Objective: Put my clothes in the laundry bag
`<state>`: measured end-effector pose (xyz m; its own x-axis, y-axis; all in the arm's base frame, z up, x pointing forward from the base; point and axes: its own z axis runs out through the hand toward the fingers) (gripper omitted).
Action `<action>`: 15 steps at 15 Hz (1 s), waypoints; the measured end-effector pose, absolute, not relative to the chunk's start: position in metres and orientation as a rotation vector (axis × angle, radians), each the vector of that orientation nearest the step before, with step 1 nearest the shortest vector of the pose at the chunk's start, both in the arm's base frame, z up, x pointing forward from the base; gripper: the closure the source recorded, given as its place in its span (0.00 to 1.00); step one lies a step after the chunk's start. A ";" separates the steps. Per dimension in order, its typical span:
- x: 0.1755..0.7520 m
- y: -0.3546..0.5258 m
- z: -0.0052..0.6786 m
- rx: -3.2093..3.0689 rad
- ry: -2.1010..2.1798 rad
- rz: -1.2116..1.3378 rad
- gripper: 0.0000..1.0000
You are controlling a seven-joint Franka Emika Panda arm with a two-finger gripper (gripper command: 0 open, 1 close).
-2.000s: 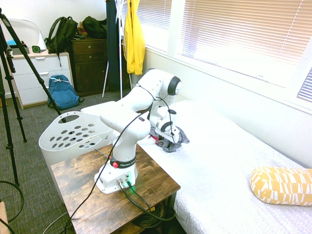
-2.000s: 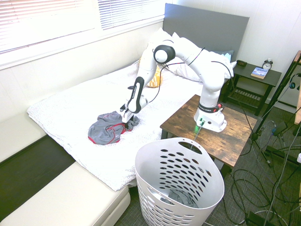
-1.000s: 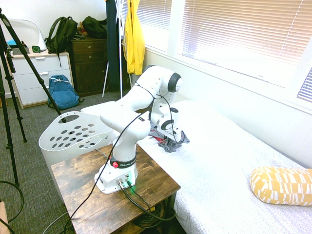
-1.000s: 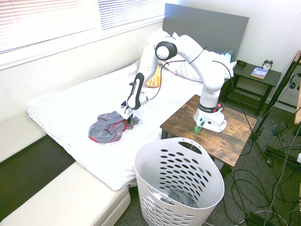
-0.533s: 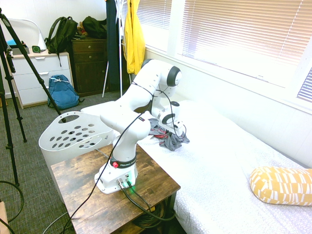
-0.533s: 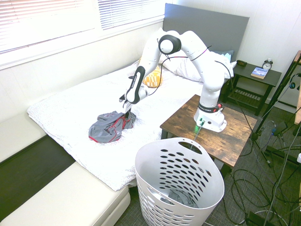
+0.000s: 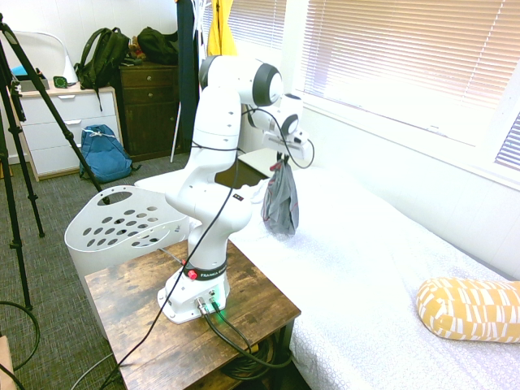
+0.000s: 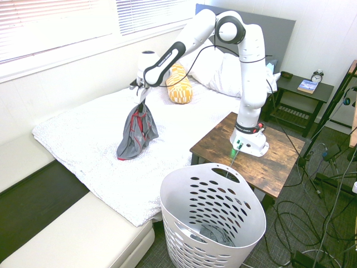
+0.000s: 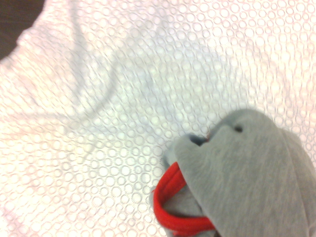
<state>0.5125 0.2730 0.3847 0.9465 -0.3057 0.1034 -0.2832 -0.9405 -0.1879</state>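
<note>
Second exterior view shows the gripper (image 8: 140, 92) clenched on the top of the clothes (image 8: 136, 134), which hang as a grey, red-trimmed bundle above the white bed (image 8: 83, 139); its lowest fold may brush the cover. Well apart, on the floor, stands the laundry bag (image 8: 212, 220).

White jointed arm (image 7: 218, 122), dark joint rings, black cable

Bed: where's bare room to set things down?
White bedspread is bare from the hanging grey, red-trimmed clothes to the foot, and between them and the yellow patterned pillow. Crowded at the white pillows by the headboard.
</note>
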 end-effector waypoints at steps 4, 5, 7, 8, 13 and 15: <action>0.405 0.323 0.534 -2.973 0.232 -0.222 1.00; 0.371 0.330 0.560 -2.979 0.179 -0.213 1.00; 0.304 0.334 0.601 -2.978 0.071 -0.194 1.00; 0.269 0.335 0.609 -2.983 0.018 -0.183 1.00; 0.129 0.368 0.546 -3.066 -0.239 -0.104 1.00; 0.103 0.378 0.517 -3.075 -0.301 -0.011 1.00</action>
